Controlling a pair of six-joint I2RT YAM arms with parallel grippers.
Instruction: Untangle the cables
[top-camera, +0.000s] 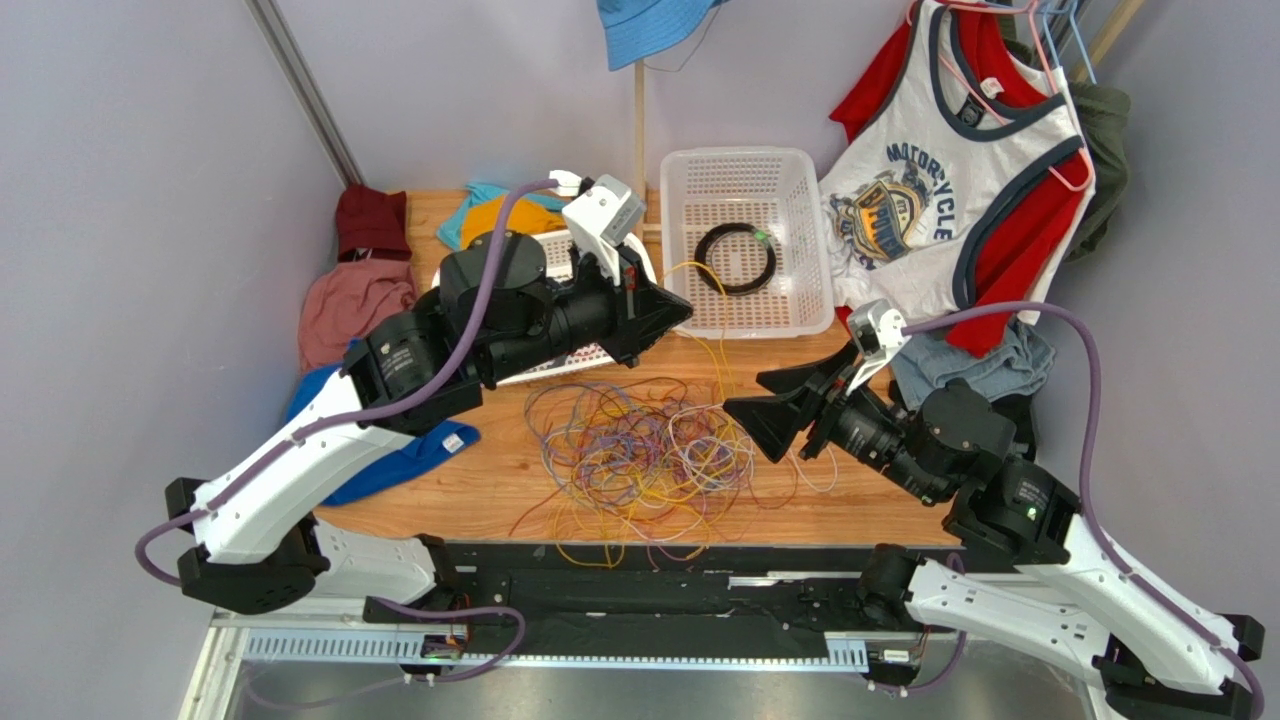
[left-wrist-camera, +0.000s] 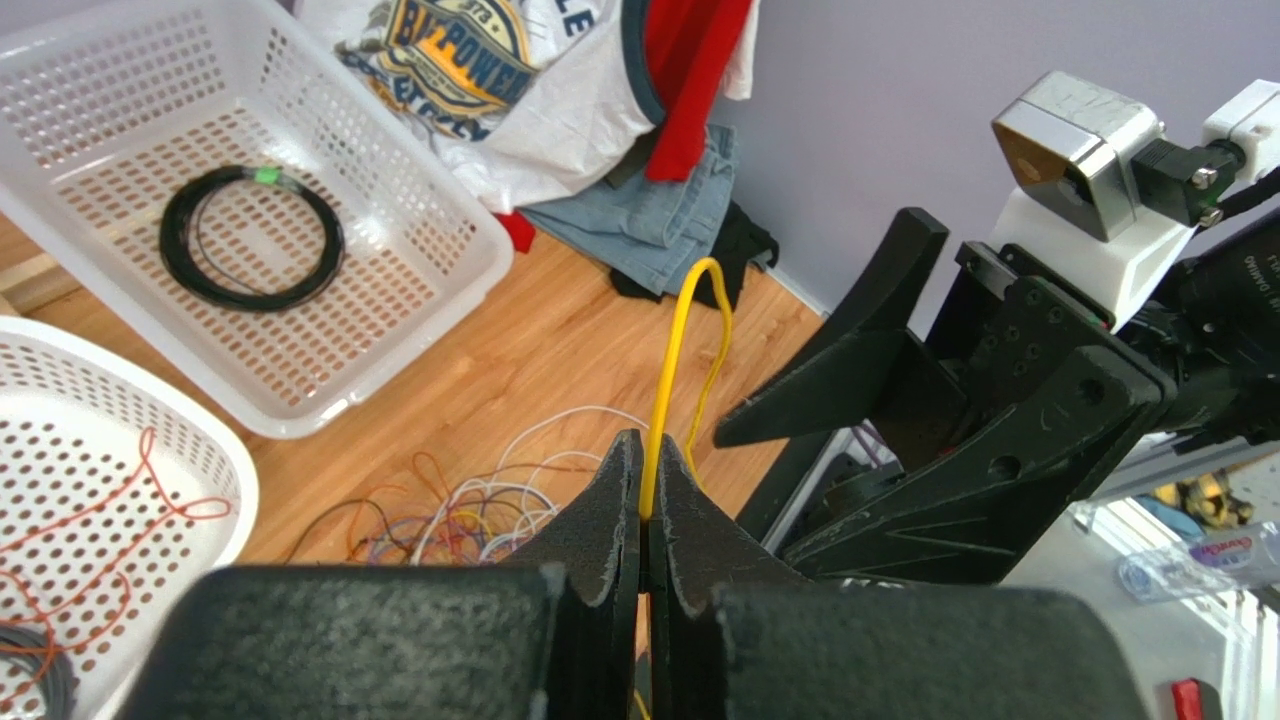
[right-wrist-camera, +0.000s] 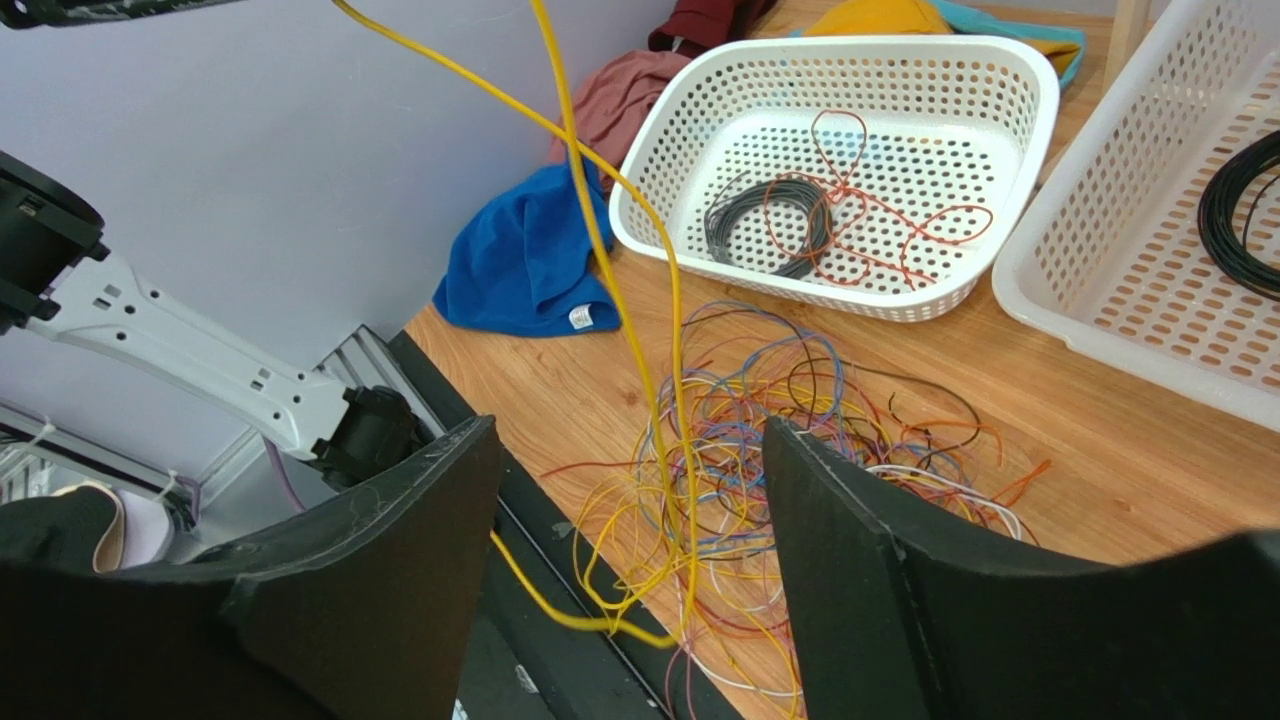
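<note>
1. The wooden bench (top-camera: 496, 495) carries everything; both arms reach over it from the near edge.
2. A white tank top (top-camera: 962, 165) with red and navy trim hangs at the far right; its chest print reads "MOTORCYCLE" in an arc; the smaller lettering under it is too fine to read.
3. A square basket (top-camera: 747, 155) of white perforated plastic sits at the back centre, touching the tank top's hem; a black ring (left-wrist-camera: 251, 303) of neatly coiled wire lies flat inside it.
4. A rounded basket (right-wrist-camera: 842, 48), also white, stands left of it; it holds a dark coil and a loose orange strand.
5. A blue cloth (right-wrist-camera: 526, 255) lies at the bench's left edge; its small white label cannot be read.
6. The cables (top-camera: 639, 450) lie in a loose multicoloured heap on the bench between the two arms, near the front edge.
7. The left gripper (left-wrist-camera: 646, 450) is pressed together on a yellow cable (left-wrist-camera: 676, 345), which arches up out of its tips.
8. The right gripper (right-wrist-camera: 628, 435) stands wide apart, holding nothing; yellow strands hang through the gap between its jaws, above the heap.
</note>
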